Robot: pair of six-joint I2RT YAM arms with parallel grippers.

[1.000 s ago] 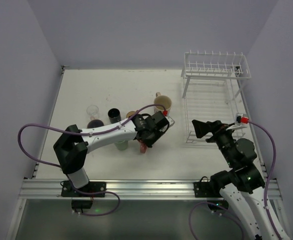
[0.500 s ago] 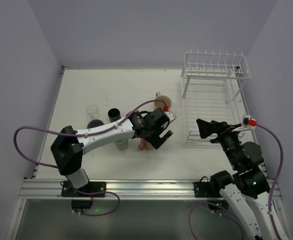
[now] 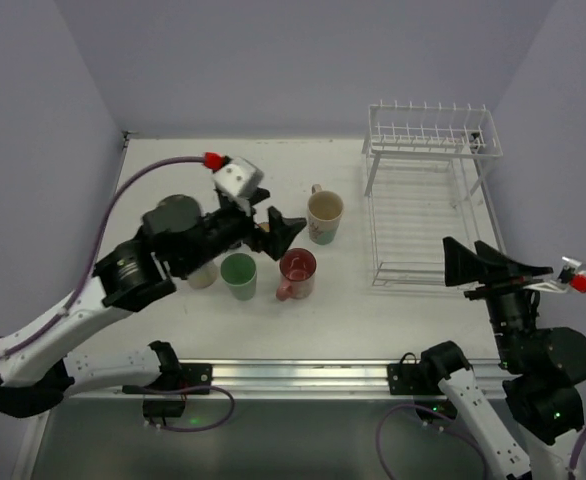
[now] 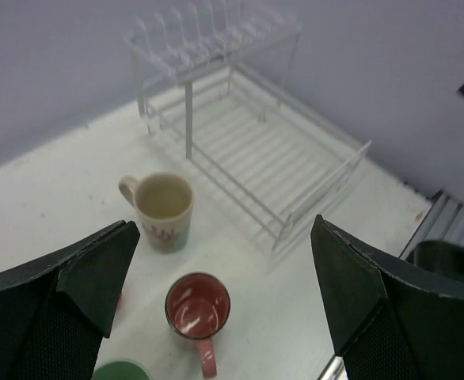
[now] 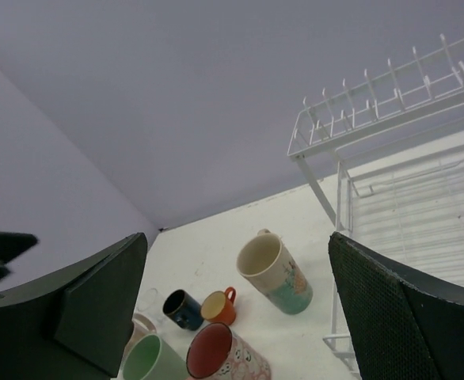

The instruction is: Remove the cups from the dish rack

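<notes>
a: where do the cups stand?
b: all on the table [image 3: 163, 190], upright with mouths up, left of the dish rack [image 3: 428, 140]. from above i get the cream mug [image 3: 324, 212], the red-pink mug [image 3: 297, 268], the light green mug [image 3: 238, 272] and a bit of a pale pink mug [image 3: 204, 277] under the left arm.
a: the right wrist camera adds two that the arm covers from above: a small dark blue mug [image 5: 183, 309] and a small orange mug [image 5: 218, 305], side by side just left of the cream one.
b: any writing?
a: none i can read. the cream mug has a teal and orange print in the right wrist view and reddish marks in the left wrist view, too blurred to make out.
b: handles: the cream one points to the far wall, the red-pink one to the near edge. the rack's pronged upper shelf runs left to right at the far side, and its lower shelf stretches toward the near edge.
a: and the pincers?
b: the left gripper [image 3: 285, 228] is above the cups, fingers wide apart with nothing between them. the right gripper [image 3: 453, 265] is by the rack's near right corner, fingers apart too, holding nothing.
</notes>
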